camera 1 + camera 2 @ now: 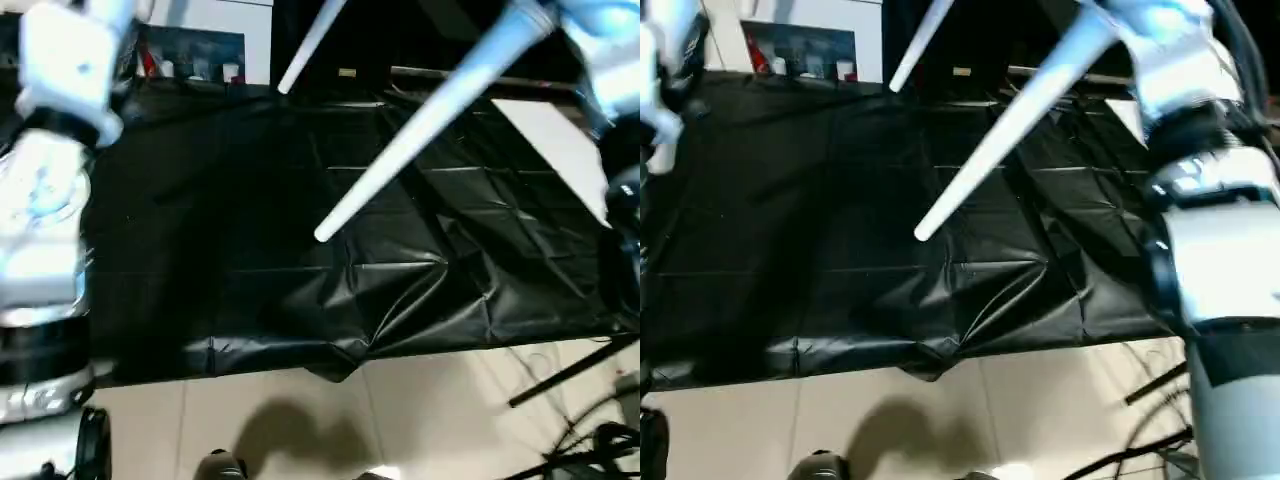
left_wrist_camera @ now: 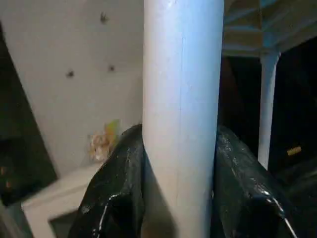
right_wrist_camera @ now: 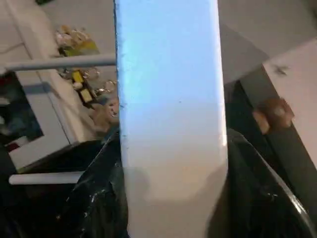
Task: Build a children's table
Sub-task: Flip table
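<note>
L fingers (image 2: 119, 198) clamp a leg (image 2: 182, 114); R fingers (image 3: 99, 198) clamp the tabletop's edge, another leg's long axis slanting down-left over black sheet (image 1: 250, 250).

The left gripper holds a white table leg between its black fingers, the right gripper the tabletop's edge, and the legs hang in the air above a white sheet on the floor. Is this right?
Not quite: the sheet is black, not white, as the left eye view shows. The rest stands: the left gripper clamps a white leg and the right gripper the tabletop's edge, and legs hang above the sheet.

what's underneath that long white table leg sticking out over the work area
Under the raised long white leg, not touching it, lies a wrinkled black sheet. What the sheet covers is hidden. Pale tiled floor shows at its near edge.
</note>
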You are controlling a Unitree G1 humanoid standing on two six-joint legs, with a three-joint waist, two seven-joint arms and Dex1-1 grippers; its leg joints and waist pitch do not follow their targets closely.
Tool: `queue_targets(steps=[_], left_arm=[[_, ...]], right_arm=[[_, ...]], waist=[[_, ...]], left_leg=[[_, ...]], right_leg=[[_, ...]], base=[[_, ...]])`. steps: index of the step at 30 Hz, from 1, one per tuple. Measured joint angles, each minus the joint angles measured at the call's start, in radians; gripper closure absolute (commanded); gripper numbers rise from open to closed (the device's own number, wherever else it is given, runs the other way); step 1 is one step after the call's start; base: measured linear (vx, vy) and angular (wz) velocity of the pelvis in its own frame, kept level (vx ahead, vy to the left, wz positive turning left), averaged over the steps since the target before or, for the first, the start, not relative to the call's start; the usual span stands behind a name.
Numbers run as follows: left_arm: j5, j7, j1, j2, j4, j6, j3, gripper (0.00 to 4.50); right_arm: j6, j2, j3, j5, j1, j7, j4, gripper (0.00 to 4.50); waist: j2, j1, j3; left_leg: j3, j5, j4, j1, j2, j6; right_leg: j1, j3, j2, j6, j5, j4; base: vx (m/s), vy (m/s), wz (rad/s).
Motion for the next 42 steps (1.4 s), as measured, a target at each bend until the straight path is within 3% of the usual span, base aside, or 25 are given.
queue_targets(steps=[7, 10, 12, 14, 15, 23, 26, 29, 33, 38, 39, 40, 41, 42], left_arm=[[-0.026, 0.011, 0.110, 0.003, -0.024, 0.060, 0.057, 2.84], [-0.030, 0.012, 0.152, 0.003, -0.007, 0.060, 0.062, 2.84], [-0.046, 0.009, 0.188, -0.004, 0.032, 0.063, 0.058, 2.84], [-0.064, 0.007, 0.197, -0.009, 0.059, 0.063, 0.051, 2.84], [-0.064, 0.007, 0.200, -0.007, 0.059, 0.060, 0.052, 2.84], [-0.079, 0.005, 0.230, 0.020, 0.060, 0.028, 0.060, 2.84], [-0.081, 0.005, 0.236, 0.030, 0.061, 0.022, 0.064, 2.84], [-0.081, 0.009, 0.234, 0.031, 0.063, 0.024, 0.063, 2.84], [-0.081, 0.011, 0.233, 0.033, 0.075, 0.026, 0.062, 2.83], [-0.081, 0.043, 0.245, 0.033, 0.069, 0.043, 0.059, 2.83], [-0.081, 0.047, 0.251, 0.031, 0.060, 0.047, 0.062, 2.49], [-0.082, 0.053, 0.257, 0.027, 0.049, 0.052, 0.066, 2.49], [-0.080, 0.057, 0.269, 0.025, 0.038, 0.054, 0.072, 2.10], [-0.083, 0.056, 0.290, 0.018, 0.012, 0.061, 0.082, 2.10]], right_arm=[[-0.044, 0.078, 0.034, -0.051, -0.065, 0.025, 0.051, 2.59], [-0.054, 0.103, 0.044, -0.054, -0.066, 0.023, 0.070, 1.89], [-0.064, 0.141, 0.041, -0.029, -0.066, 0.029, 0.087, 1.63], [-0.071, 0.151, 0.047, -0.038, -0.070, 0.039, 0.097, 1.46], [-0.072, 0.156, 0.039, -0.021, -0.070, 0.039, 0.107, 1.37], [-0.123, 0.177, -0.013, 0.043, -0.066, 0.085, 0.127, 0.65], [-0.200, 0.206, -0.069, 0.163, -0.013, 0.190, 0.080, 0.55], [-0.273, 0.264, -0.124, 0.346, 0.045, 0.315, -0.076, 0.54], [-0.300, 0.266, -0.133, 0.412, 0.057, 0.346, -0.163, 0.54], [-0.327, 0.320, -0.121, 0.459, 0.222, 0.377, -0.237, 0.54], [-0.321, 0.326, -0.116, 0.460, 0.258, 0.382, -0.247, 0.54], [-0.309, 0.330, -0.109, 0.461, 0.290, 0.383, -0.256, 0.54], [-0.291, 0.334, -0.104, 0.463, 0.331, 0.383, -0.274, 0.54], [-0.258, 0.341, -0.102, 0.479, 0.386, 0.382, -0.329, 0.54]], waist=[[-0.019, -0.009, -0.009], [-0.035, -0.009, -0.020], [-0.037, -0.007, -0.020], [-0.057, -0.007, -0.017], [-0.061, -0.007, -0.016], [-0.060, -0.017, -0.015], [-0.060, -0.019, -0.015], [-0.059, -0.025, -0.015], [-0.059, -0.027, -0.016], [-0.058, -0.032, -0.017], [-0.057, -0.035, -0.016], [-0.056, -0.037, -0.016], [-0.054, -0.041, -0.015], [-0.054, -0.044, -0.016]], left_leg=[[-0.005, 0.000, 0.002, 0.000, 0.001, 0.000], [-0.006, 0.000, 0.002, 0.002, 0.001, 0.000], [-0.006, 0.000, 0.004, 0.001, 0.001, 0.000], [-0.007, 0.000, 0.005, 0.001, 0.004, 0.000], [-0.009, 0.000, 0.008, 0.000, 0.006, 0.000], [-0.008, -0.001, 0.010, -0.003, 0.006, 0.000], [-0.008, -0.001, 0.009, -0.004, 0.007, 0.000], [-0.007, 0.000, 0.009, -0.002, 0.007, 0.000], [-0.008, -0.001, 0.009, 0.007, 0.008, 0.000], [-0.011, -0.001, 0.009, 0.022, 0.007, -0.001], [-0.013, -0.001, 0.008, 0.022, 0.007, -0.001], [-0.015, -0.001, 0.008, 0.021, 0.007, -0.001], [-0.018, -0.001, 0.008, 0.021, 0.007, -0.001], [-0.019, -0.001, 0.007, 0.022, 0.007, -0.001]], right_leg=[[0.001, -0.001, 0.000, 0.000, 0.000, 0.001], [0.003, -0.002, 0.001, 0.001, -0.001, 0.000], [0.002, -0.001, 0.001, 0.001, 0.000, 0.000], [-0.002, -0.003, 0.003, 0.001, 0.000, 0.001], [-0.001, -0.005, 0.004, 0.002, -0.001, 0.000], [-0.004, -0.005, 0.002, 0.002, 0.004, 0.000], [-0.003, -0.005, 0.002, 0.003, 0.005, 0.003], [-0.002, -0.005, 0.002, 0.000, 0.006, 0.007], [0.000, -0.005, 0.003, 0.002, 0.003, 0.007], [0.010, -0.007, 0.003, 0.005, 0.002, 0.001], [0.010, -0.009, 0.003, 0.005, 0.002, -0.002], [0.009, -0.011, 0.002, 0.004, 0.002, -0.004], [0.009, -0.014, 0.002, 0.002, 0.003, -0.008], [0.010, -0.016, 0.001, 0.002, 0.003, -0.011]], base=[[0.000, 0.000, 0.00], [0.000, 0.000, 0.00], [0.000, 0.000, 0.00], [0.000, 0.000, 0.00], [0.000, 0.000, 0.00], [0.000, 0.000, 0.00], [0.000, 0.000, 0.00], [0.000, 0.000, 0.00], [0.000, 0.000, 0.00], [0.000, 0.000, 0.00], [0.000, 0.000, 0.00], [0.000, 0.000, 0.00], [0.000, 0.000, 0.00], [0.000, 0.000, 0.00]])
